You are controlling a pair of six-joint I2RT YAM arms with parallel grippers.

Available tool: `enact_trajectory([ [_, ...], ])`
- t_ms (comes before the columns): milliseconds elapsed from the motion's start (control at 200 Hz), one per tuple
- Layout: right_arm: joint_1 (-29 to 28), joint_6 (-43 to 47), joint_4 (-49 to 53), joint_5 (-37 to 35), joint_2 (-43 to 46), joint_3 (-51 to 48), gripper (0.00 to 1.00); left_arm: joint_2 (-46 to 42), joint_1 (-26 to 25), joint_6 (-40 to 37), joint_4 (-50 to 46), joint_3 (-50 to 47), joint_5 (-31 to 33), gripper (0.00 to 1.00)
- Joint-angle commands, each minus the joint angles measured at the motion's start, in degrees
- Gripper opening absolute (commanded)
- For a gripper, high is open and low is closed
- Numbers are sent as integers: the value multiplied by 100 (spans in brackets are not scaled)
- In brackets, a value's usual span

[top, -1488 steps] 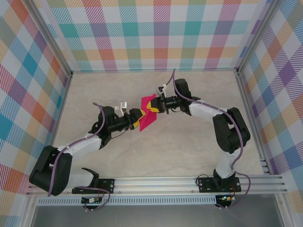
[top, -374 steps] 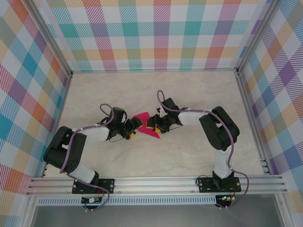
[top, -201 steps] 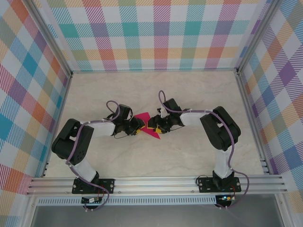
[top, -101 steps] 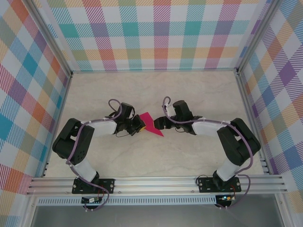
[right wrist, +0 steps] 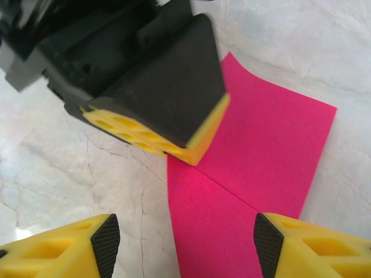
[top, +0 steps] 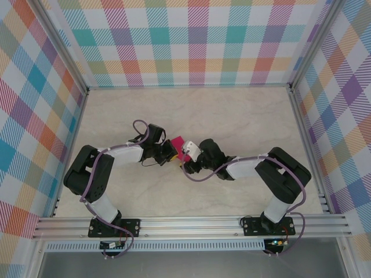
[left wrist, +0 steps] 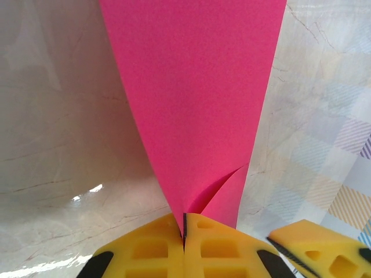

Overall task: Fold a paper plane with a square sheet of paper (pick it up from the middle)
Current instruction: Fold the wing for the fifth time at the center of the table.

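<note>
- Left gripper point(left wrist: 184, 233) was clamped fully on the narrow end of the pink sheet point(left wrist: 194, 104); the yellow pads point(left wrist: 148, 252) met on the paper with no gap.
- The sheet was already creased, not a flat square. It tapered toward the left pads and widened away from them, so its long axis ran straight out along that gripper's reach.
- In the top view the sheet point(top: 177, 142) sat near the middle of the table point(top: 249, 121), a bit toward the left edge and well off all four edges.
- The wide part looked to lie flat on the table; the pinched tip may have been lifted, couldn't tell.
- Right gripper point(right wrist: 185, 246) was spread wide and held nothing, its two fingertips point(right wrist: 75, 243) either side of the sheet's near part.
- The sheet lay ahead of the right gripper, with a diagonal crease crossing between its fingers.
- The left finger block point(right wrist: 156, 104) was just beside the right gripper, over the sheet's edge.
- Judgement: both arms were about equally close, but the left was acting as anchor, so the free right arm looked placed for the next press or fold. Collision risk with the left fingers.
</note>
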State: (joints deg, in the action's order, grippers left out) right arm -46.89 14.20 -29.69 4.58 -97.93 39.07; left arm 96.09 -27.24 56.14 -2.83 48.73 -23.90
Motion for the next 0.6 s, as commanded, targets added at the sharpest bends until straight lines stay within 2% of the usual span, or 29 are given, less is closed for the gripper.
enact_trajectory([
  [0, -179, 869, -597, -537, -232, -112, 64, -178, -40, -57, -223, 171, 17, 4],
  [170, -272, 1223, -942, -515, -430, -90, 62, -162, -39, -94, -293, 228, 17, 4],
  [375, -289, 1519, -840, -644, -722, 193, 46, -157, -37, -134, -338, 267, 19, 4],
  [595, -310, 1476, -758, -940, -811, 322, 46, -144, -42, -165, -378, 297, -27, 4],
])
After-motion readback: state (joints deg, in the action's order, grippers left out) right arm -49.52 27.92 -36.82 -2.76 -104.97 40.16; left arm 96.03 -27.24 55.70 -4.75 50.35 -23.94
